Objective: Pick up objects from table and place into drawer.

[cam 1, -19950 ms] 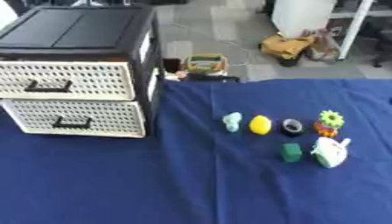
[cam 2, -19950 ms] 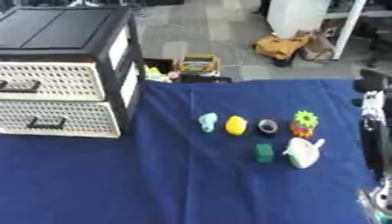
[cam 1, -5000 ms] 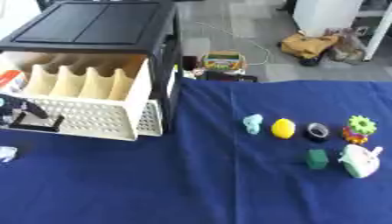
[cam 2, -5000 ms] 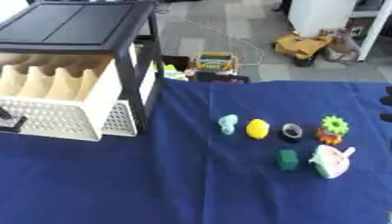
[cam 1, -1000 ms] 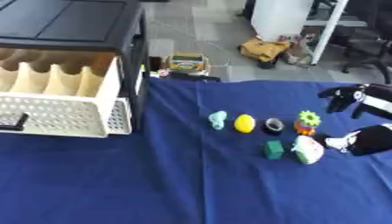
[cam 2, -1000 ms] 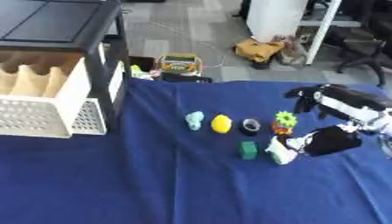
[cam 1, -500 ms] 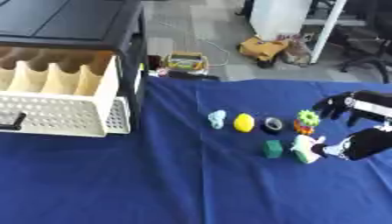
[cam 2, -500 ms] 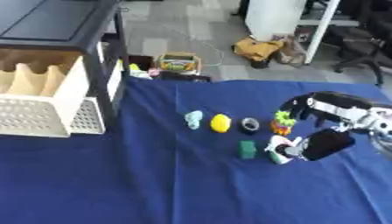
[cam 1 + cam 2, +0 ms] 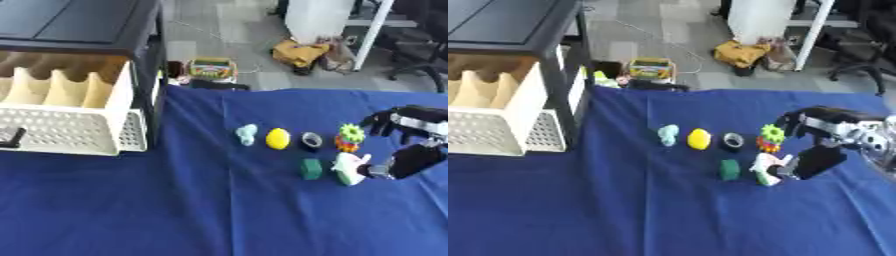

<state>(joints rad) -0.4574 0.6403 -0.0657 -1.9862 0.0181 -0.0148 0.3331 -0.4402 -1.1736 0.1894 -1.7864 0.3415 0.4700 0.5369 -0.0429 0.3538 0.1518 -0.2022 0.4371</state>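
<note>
At table's right edge, your right hand (image 9: 820,145) sits w/ fingers curled above and thumb below, spread wide, thumb tip at the white toy (image 9: 766,169); can't tell if it's actually touching. Nothing gripped yet. Just left of the toy: green block (image 9: 729,169). Row behind, left to right: teal figure (image 9: 668,134), yellow lemon (image 9: 699,138), dark ring (image 9: 732,141), green gear toy (image 9: 771,137). Upper drawer (image 9: 61,112) of the cabinet (image 9: 83,30) is pulled out, far left.

Bright, even light falls on the blue table (image 9: 175,210), with only faint soft shadows beneath the small things near its middle. Everything is slightly blurred, and the right hand (image 9: 820,145) beside them is smeared most. No glare shows on the cloth.
</note>
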